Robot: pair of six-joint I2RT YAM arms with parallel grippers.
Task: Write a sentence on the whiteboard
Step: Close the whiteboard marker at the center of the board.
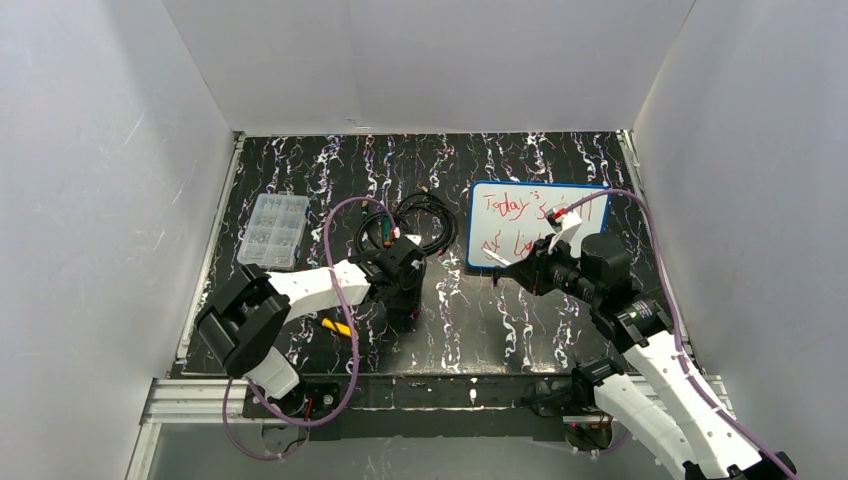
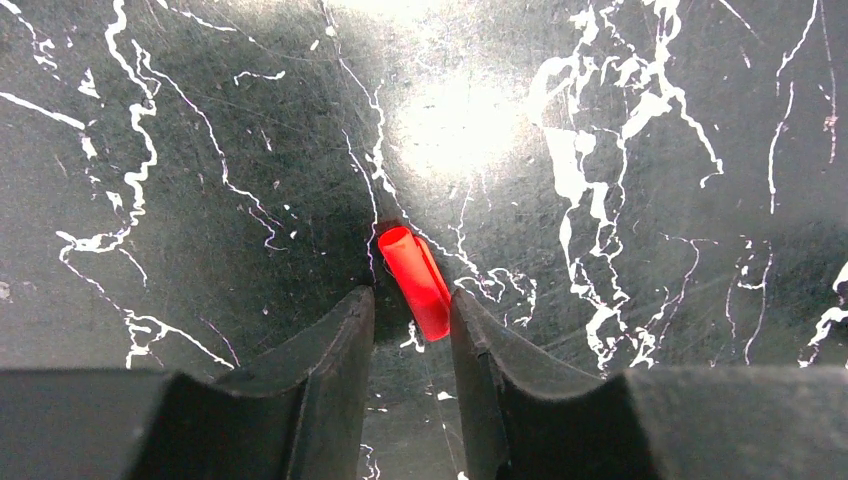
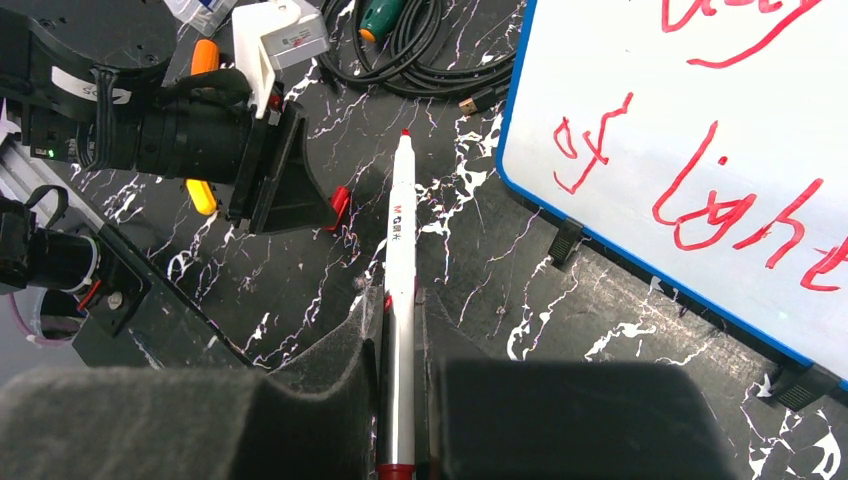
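Plain white walls (image 1: 430, 60) enclose a black, white-veined table (image 1: 500, 330) on its left, far and right sides, glossy under bright light.

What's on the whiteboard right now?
Red lettering on the whiteboard: "Today's" up top, a second line starting "of". The right arm hides part of both lines.
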